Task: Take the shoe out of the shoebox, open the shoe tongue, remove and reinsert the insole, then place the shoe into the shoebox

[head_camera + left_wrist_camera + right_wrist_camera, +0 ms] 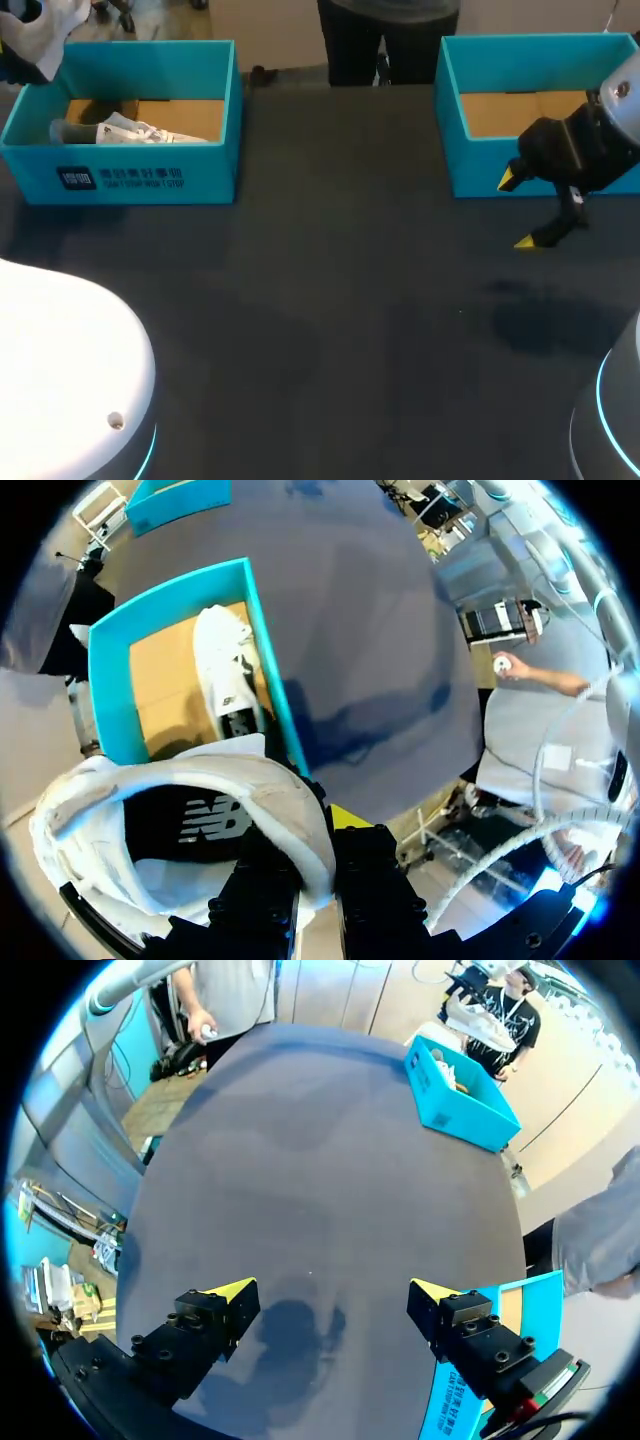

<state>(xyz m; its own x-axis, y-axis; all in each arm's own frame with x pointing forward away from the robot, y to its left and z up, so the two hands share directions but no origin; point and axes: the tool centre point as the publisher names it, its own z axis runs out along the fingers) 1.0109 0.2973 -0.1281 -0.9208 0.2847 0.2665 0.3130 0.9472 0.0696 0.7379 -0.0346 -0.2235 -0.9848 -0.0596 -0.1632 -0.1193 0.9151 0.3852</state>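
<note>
My left gripper [318, 852] is shut on the heel collar of a white shoe [180, 800], held high above the left teal shoebox [272, 670]. The head view shows this lifted shoe [45, 28] at the far left corner, over the box [130, 178]. A second white shoe [130, 130] lies inside that box, also seen under the held one [228, 670]. My right gripper [516, 211] hangs open just in front of the right teal shoebox [452, 130], which shows only its brown floor. Nothing sits between its fingers [332, 1290].
The dark table [330, 300] stretches between the two boxes. My arms' white bases stand at the near left [70, 370] and near right [610, 410]. The right box's wall [520, 1305] is close beside my right gripper's finger.
</note>
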